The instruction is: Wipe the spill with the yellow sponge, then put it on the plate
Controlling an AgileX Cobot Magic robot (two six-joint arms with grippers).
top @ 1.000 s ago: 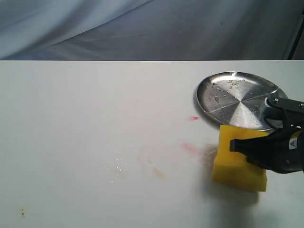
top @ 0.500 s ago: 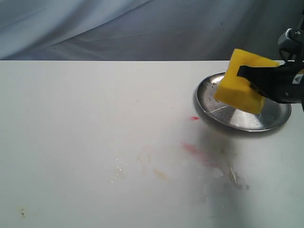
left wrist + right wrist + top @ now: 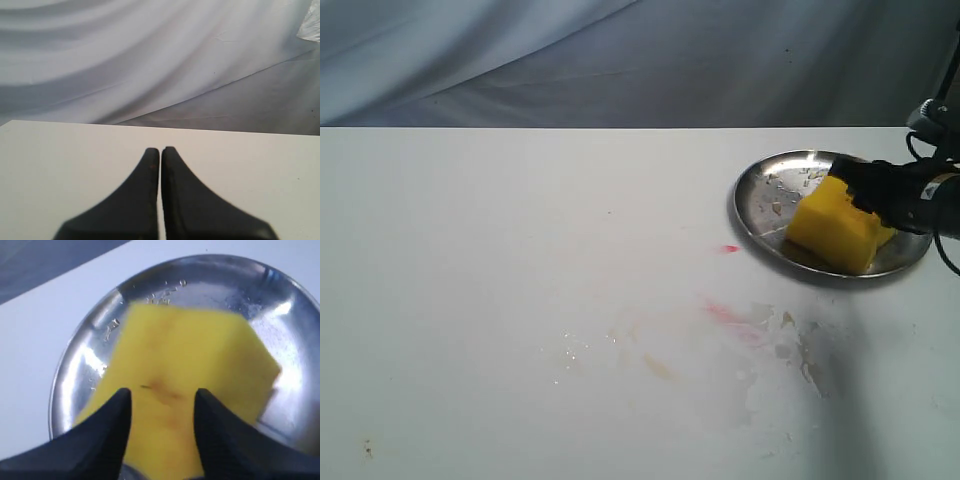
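1. Watching the exterior view, I see the yellow sponge (image 3: 832, 232) resting tilted on the plate (image 3: 752, 212), released by the right gripper (image 3: 860, 190).
2. Left wrist: the left gripper (image 3: 160, 152) is clenched on nothing.
3. Right wrist: the jaws are open and the sponge is released on the plate; I'd back the gripper away next.

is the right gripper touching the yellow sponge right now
Not touching. The right wrist view shows the right gripper with both fingers apart and clear of the yellow sponge, no foam pinched between them.
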